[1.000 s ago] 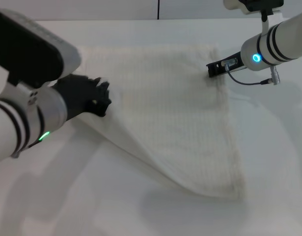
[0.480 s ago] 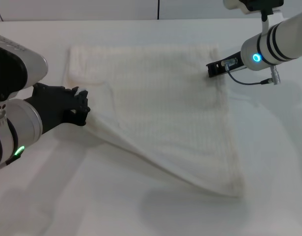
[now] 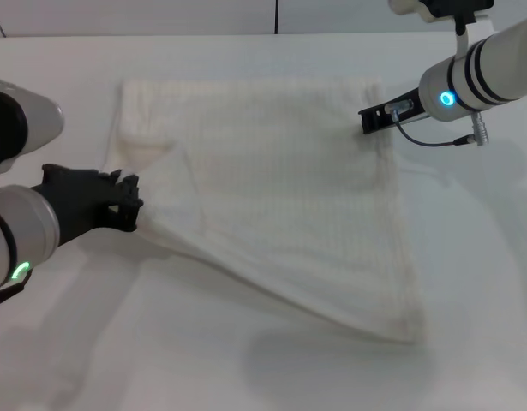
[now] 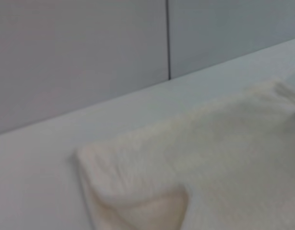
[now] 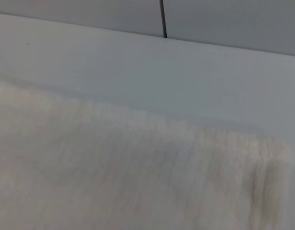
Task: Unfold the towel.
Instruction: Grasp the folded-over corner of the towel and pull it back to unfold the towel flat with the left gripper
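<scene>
Cream-white ribbed towel [image 3: 272,193] spread across the table [image 3: 469,282], centre frame.
At left, the left tool [image 3: 126,201] is clamped on its lifted lower-left edge; at upper right, the right tool [image 3: 370,120] meets its corner, grip impossible to tell. No tag visible.

Left tool [image 3: 130,201] has slid further out toward the robot's left over the last second, dragging the towel [image 3: 280,197] layer it grips with it. More of the lower layer's far-left corner now shows uncovered. The pulled fold edge runs longer and flatter across the tabletop [image 3: 246,368], stretched toward the left tool.
</scene>
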`<state>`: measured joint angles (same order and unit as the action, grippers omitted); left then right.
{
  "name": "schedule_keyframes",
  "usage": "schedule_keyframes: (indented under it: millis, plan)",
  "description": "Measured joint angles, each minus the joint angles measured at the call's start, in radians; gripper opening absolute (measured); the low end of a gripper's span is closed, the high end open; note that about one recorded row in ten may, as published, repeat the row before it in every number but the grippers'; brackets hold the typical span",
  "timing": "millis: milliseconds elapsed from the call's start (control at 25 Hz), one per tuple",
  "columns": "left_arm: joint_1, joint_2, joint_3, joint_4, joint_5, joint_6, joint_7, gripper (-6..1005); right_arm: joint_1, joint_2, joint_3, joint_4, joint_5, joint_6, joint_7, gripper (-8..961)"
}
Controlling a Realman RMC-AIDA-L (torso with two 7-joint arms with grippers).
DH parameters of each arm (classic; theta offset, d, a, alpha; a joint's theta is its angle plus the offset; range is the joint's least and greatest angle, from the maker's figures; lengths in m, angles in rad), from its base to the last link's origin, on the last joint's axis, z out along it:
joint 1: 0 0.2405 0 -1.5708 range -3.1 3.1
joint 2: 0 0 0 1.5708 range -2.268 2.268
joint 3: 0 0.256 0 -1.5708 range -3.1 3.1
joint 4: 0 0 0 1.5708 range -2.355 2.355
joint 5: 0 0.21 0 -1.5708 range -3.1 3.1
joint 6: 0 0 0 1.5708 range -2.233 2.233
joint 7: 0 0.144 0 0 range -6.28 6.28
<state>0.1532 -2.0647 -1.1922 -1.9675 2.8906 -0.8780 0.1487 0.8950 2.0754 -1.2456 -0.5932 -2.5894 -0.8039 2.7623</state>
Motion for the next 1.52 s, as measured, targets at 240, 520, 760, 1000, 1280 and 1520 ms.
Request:
schedule_keyframes:
  millis: [240,520,760,1000,1280,1520]
  plan:
    - [0.000,0.000,-0.029,-0.001,0.001,-0.076,-0.072,70,0.002,0.000,0.000,-0.001,0.000,-0.001,0.000,-1]
    - [-0.006,0.002,-0.029,-0.002,0.000,-0.156,-0.127,71,0.006,0.000,0.000,-0.001,0.000,-0.004,-0.003,-1]
    - [0.004,0.002,-0.036,0.005,0.000,-0.210,-0.184,70,0.008,0.000,-0.001,-0.001,-0.001,-0.006,-0.003,-1]
    - [-0.025,0.002,-0.034,0.067,-0.001,-0.248,-0.213,158,0.008,0.000,-0.005,-0.017,-0.001,-0.017,-0.004,-1]
    - [-0.025,0.002,-0.033,0.055,0.000,-0.249,-0.202,280,0.002,0.000,-0.012,-0.027,-0.001,-0.028,-0.004,-1]
    - [-0.024,0.005,-0.073,0.000,0.002,-0.217,-0.170,507,-0.010,0.003,-0.014,-0.056,-0.001,-0.029,-0.004,-1]
